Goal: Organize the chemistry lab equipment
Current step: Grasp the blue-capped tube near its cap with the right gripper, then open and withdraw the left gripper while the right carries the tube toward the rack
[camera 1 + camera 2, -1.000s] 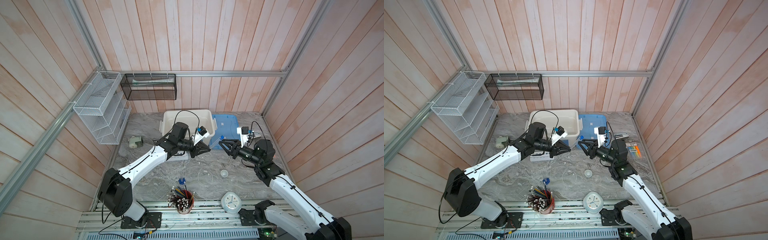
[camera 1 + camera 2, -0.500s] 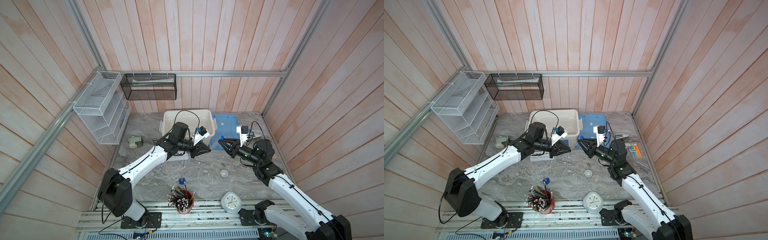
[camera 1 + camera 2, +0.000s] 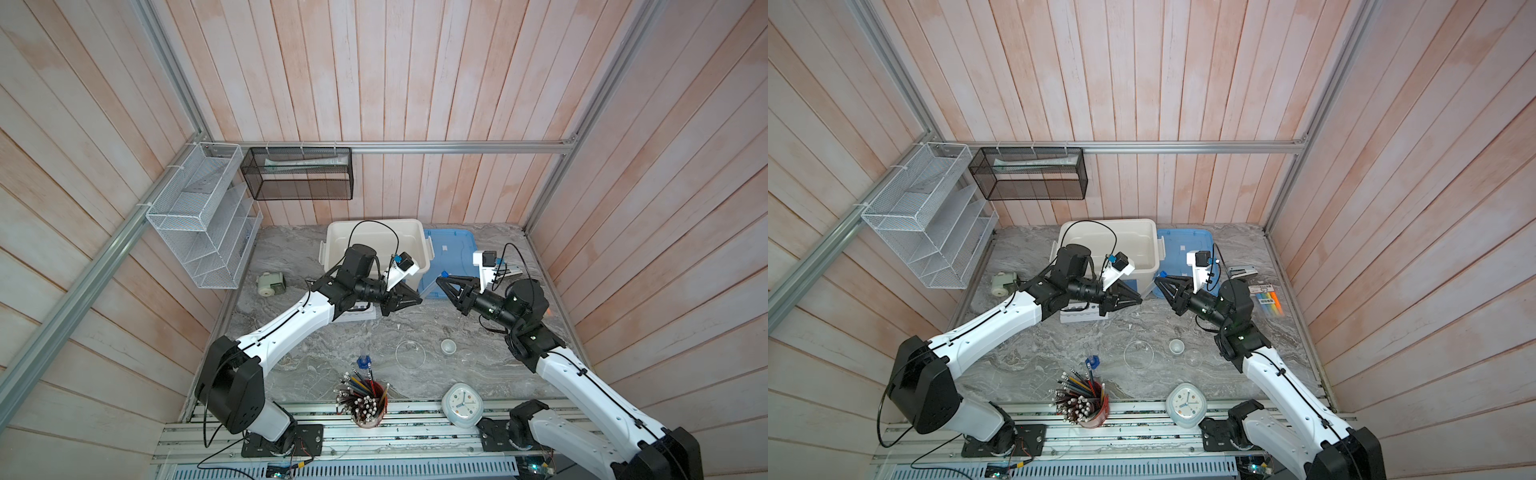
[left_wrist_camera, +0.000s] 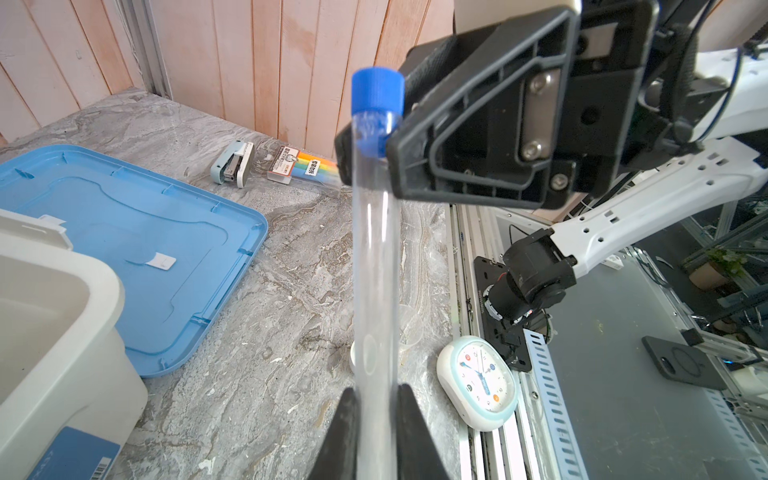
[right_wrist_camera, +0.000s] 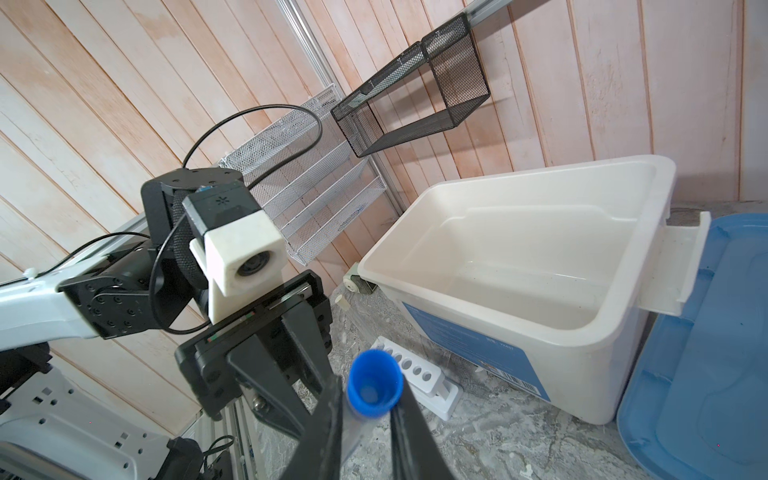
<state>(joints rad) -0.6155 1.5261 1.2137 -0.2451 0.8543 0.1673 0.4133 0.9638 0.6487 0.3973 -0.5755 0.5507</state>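
Handing over: the tube [image 4: 372, 249], blue-capped, is held in the air just in front of the tub [image 5: 519, 166], near the corner that meets the blue lid [image 3: 453, 249].
Left gripper [image 3: 419, 299]: the jaws are pressed onto the tube's clear bottom end.
Right gripper [image 3: 440, 282]: the jaws are pinched on the same tube just under the cap. How firmly cannot be told.
Rack [image 5: 415, 376]: it is stood just beside the tub's front wall, and the holes that show are empty.
Tub: nothing is seen inside.
Dish [image 3: 410, 354], cup [image 3: 448, 346], bottle [image 3: 363, 362]: these are left loose on the table, well in front of the tub and apart from one another.
Done: very little, it is judged. One tube is lifted and nothing is put away.
Remaining: the tube is to be seated, probably in the rack, and every loose piece is to be gathered.
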